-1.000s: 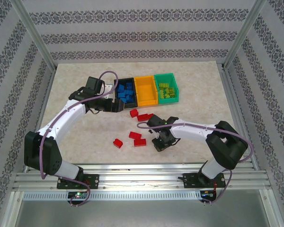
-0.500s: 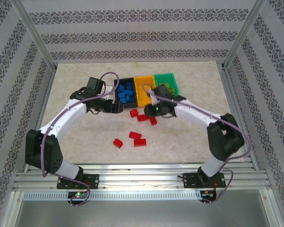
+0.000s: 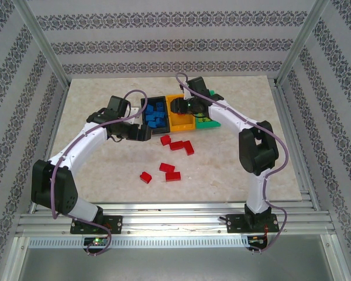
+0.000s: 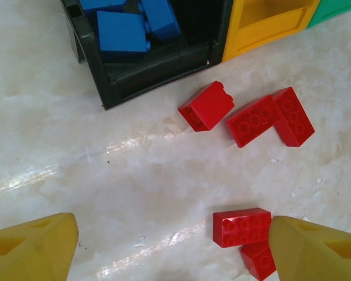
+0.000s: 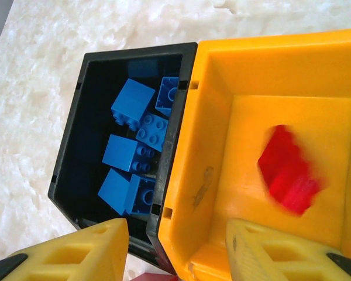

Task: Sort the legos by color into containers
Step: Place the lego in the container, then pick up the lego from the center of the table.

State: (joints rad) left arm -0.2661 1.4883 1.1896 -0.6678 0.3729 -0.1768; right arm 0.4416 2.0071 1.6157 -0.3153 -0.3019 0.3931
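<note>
My right hand [image 5: 175, 252] hangs above the containers, over the orange-yellow bin [image 5: 316, 117], close to the wall it shares with the black bin [image 5: 70, 152]. Its two fingers [image 5: 76, 252] stand apart and there is nothing between them. Below, inside the orange-yellow bin, is one red brick [image 5: 286, 170]. It looks blurred, so I cannot tell if it already lies on the bottom. The black bin beside it has several blue bricks [image 5: 131, 102] in it.

My left hand [image 4: 172, 252] is over the desk [image 3: 93, 105], just in front of the black bin. Its fingers are spread wide and it holds nothing.

From above, the three bins stand joined in a row at the far part of the desk: black on the left, orange-yellow in the middle, and the green bin [image 3: 209, 123] on the right, which is partly hidden under my right arm.

Six more red legos [image 3: 176, 145] lie on the desk. Three are close together near the front of the black and orange-yellow bins. Three others [image 3: 167, 167] are nearer to me, two of them touching and one a little apart to the left.
</note>
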